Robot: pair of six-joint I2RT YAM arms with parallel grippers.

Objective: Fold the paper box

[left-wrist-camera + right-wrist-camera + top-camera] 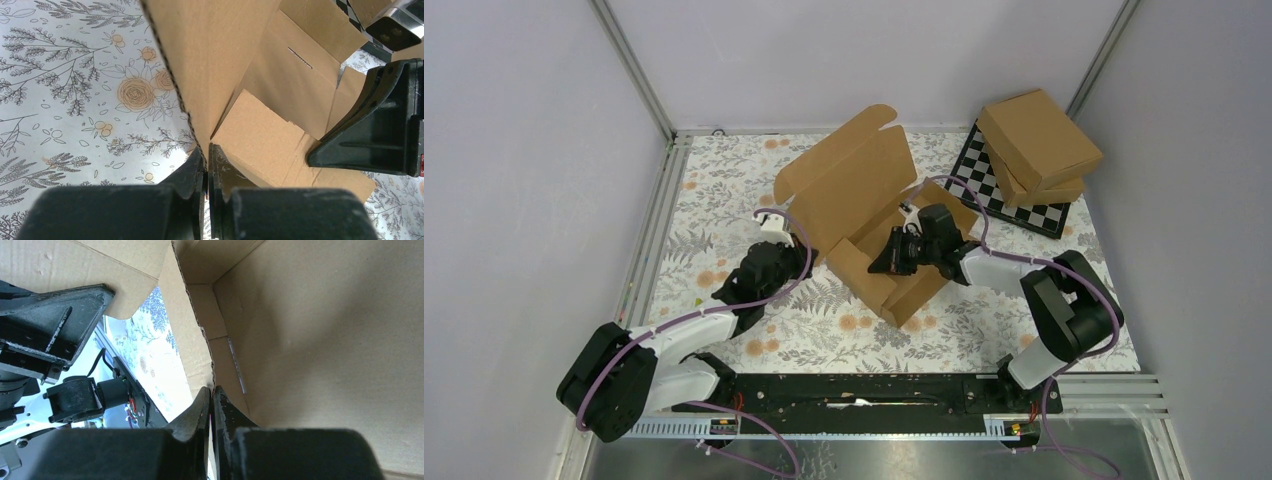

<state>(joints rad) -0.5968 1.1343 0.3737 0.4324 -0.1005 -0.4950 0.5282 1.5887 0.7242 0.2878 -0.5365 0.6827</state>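
The paper box (854, 185) lies half formed in the middle of the table, its big lid panel tilted up at the back and its side walls partly raised. My left gripper (812, 255) is at the box's left side, shut on the corrugated edge of an upright wall (220, 60); its jaws meet on the cardboard in the left wrist view (206, 152). My right gripper (887, 262) reaches into the box from the right and is shut on the edge of another wall (197, 355), with the jaws pinched together (212, 395). The box's inner floor (325, 330) fills the right half of the right wrist view.
Two ready-made cardboard boxes (1039, 145) are stacked on a chequered board (1014, 200) at the back right. A floral cloth (724, 230) covers the table. Metal frame posts (634, 70) and grey walls close in the back and sides.
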